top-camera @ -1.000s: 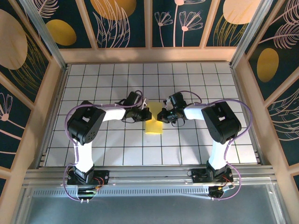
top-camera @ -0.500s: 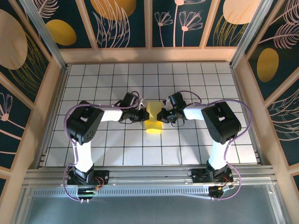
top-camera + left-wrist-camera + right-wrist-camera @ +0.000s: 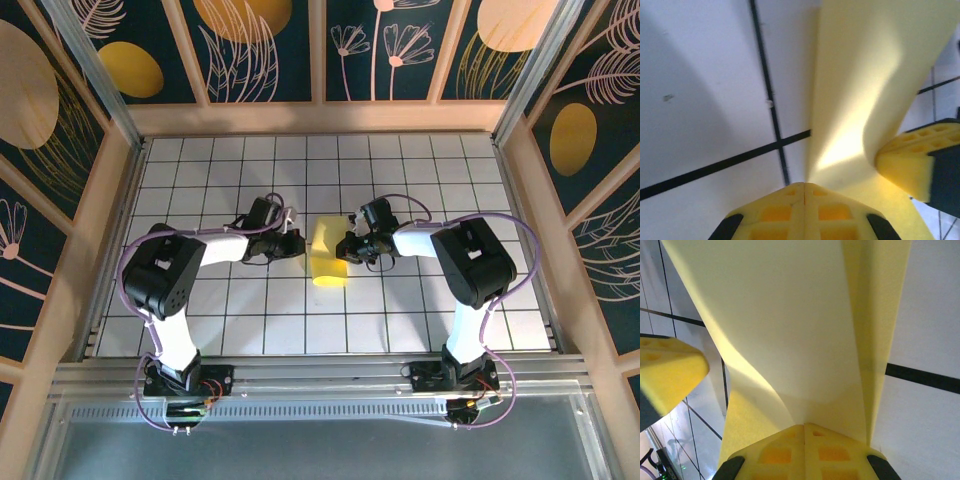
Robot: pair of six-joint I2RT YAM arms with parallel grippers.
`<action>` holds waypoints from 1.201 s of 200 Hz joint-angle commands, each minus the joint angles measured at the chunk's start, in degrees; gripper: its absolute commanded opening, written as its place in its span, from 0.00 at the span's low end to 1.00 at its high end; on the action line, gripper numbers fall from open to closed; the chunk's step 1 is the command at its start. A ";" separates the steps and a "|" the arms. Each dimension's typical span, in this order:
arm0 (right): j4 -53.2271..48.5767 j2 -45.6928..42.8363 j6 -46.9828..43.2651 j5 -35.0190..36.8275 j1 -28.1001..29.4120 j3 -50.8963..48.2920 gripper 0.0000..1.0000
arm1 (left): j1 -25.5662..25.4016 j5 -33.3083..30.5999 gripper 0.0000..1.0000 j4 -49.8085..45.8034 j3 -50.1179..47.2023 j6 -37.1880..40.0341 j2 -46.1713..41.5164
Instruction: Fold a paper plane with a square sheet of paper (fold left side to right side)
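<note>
Both arms meet over the middle of the tiled table (image 3: 420,310), the right with its jaws clamped tight on the yellow sheet of paper (image 3: 328,255) that stands between them, the left with its jaws shut but clear of it. You can see the change on the left side. A second ago the left gripper (image 3: 299,245) sat hard against the paper, almost nose to nose with the right gripper (image 3: 345,250). It has since drawn back to the left, and its elbow has swung out toward the left wall.

The paper has changed with it. It already reached up between the two grippers, as well as below them. Half a second ago it had begun to curl. Now it is raised and spread wider, still reaching up between the two wrists, while its lower edge lies where it did, on the tiles near the table's middle. The right arm has scarcely shifted.

In the left wrist view, the closed yellow fingers (image 3: 775,212) hold nothing, and the paper lies beyond and to the right of their tips. The right wrist view shows pads pressed together and the sheet rising from the seam in a curved fold. Each wrist view catches the other gripper's yellow fingertip close by.
</note>
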 commanded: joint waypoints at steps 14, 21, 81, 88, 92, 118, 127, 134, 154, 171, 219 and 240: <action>-7.94 3.61 -1.70 8.24 0.47 -1.87 0.00 | -3.39 2.20 0.00 -0.01 3.06 0.85 0.67; -7.96 3.74 -1.70 8.15 0.47 -1.93 0.00 | -3.85 2.24 0.00 -0.01 3.08 0.77 1.44; -7.85 3.71 -1.87 7.97 0.65 -1.96 0.00 | -5.06 1.57 0.00 -0.18 6.33 0.46 5.59; -7.80 3.79 -1.87 7.97 0.73 -1.96 0.00 | -5.06 1.38 0.00 -0.39 6.33 0.47 5.88; -7.78 3.79 -1.87 7.89 0.73 -1.92 0.00 | -5.06 1.28 0.00 -0.49 6.39 0.52 6.03; -7.82 3.74 -1.96 7.84 0.73 -1.93 0.00 | -5.15 0.67 0.00 -0.88 6.11 0.62 7.12; -7.78 3.70 -1.97 7.84 0.74 -1.81 0.00 | -5.15 0.33 0.00 -1.05 6.00 0.51 7.39; -7.91 3.70 -2.05 7.71 0.86 -1.74 0.00 | -5.15 0.18 0.00 -1.22 5.95 0.49 7.64; -7.87 3.46 -2.18 7.20 0.87 -1.39 0.00 | -5.19 -0.52 0.00 -2.12 5.80 0.60 7.81; -7.80 3.18 -2.30 6.29 0.96 -0.86 0.00 | -5.23 -1.14 0.00 -3.23 5.76 0.65 7.86; -6.81 1.25 -1.89 3.35 1.07 1.16 0.00 | -5.32 -2.13 0.00 -3.70 4.97 0.32 7.94; -6.18 -1.11 -1.52 2.35 1.09 1.55 0.00 | -5.41 -2.22 0.00 -3.85 4.94 0.20 8.23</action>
